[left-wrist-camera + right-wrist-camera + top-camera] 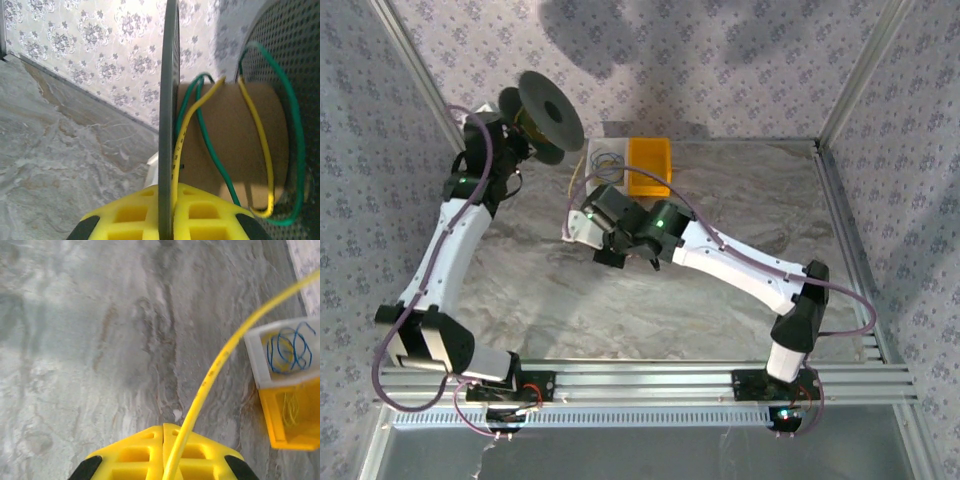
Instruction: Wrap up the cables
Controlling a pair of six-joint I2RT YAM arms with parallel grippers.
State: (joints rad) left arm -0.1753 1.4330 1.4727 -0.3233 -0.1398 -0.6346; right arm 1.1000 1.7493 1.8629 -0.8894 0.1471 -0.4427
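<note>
My left gripper holds a black spool up at the table's far left. In the left wrist view its yellow fingers are shut on the spool's thin grey flange. The yellow cable loops over the brown core beside a green wire, and one strand runs down along the flange between the fingers. The cable stretches from the spool down to my right gripper at mid-table. That gripper is shut, and the cable leaves beside the seam toward the upper right.
A white tray with a blue wire coil and a yellow bin stand at the back of the marble table, just right of the cable. Patterned walls and aluminium posts close the workspace in.
</note>
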